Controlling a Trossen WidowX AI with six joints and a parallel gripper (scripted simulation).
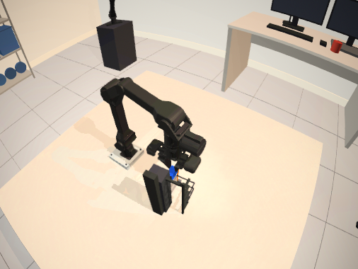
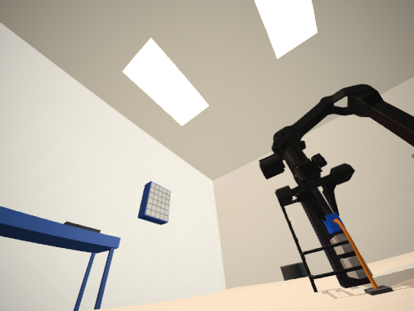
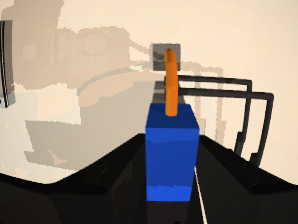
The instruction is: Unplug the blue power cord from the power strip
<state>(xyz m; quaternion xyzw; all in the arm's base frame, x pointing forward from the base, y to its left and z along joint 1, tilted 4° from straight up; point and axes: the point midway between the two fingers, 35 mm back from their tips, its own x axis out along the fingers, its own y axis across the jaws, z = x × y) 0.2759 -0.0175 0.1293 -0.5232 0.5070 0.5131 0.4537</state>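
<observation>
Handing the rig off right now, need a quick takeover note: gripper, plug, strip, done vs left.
Gripper: shut on the blue plug, fingers either side of it in the wrist view.
Plug: at the top of the upright power strip, seemingly still seated in the exterior view. Its orange cord runs down to a small grey block on the mat. A black wire rack stands right beside the strip.
Done: reached the plug and gripped it.
Left: pull the plug out of the strip, open the gripper, back the arm away from plug, cord and strip.
</observation>
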